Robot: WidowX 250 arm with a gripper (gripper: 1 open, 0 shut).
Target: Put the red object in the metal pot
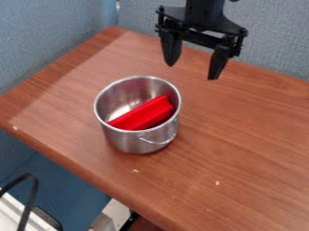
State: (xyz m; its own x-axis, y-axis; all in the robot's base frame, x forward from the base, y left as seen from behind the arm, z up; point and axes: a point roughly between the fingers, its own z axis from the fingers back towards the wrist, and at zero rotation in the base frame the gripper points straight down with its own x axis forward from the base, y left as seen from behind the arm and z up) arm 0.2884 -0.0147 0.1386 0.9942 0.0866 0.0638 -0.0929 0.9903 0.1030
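Observation:
The metal pot (121, 133) stands near the middle of the wooden table, its small handle facing the front edge. Inside it lies the red object (144, 112), leaning across the pot's bottom toward the right wall. My gripper (196, 65) hangs above and behind the pot, up and to the right of it, with its two black fingers spread wide apart and nothing between them.
The brown wooden table (241, 153) runs from upper left to lower right, with its front edge dropping off at the lower left. A blue wall (60, 27) stands behind. A black cable (24, 194) lies on the floor at lower left.

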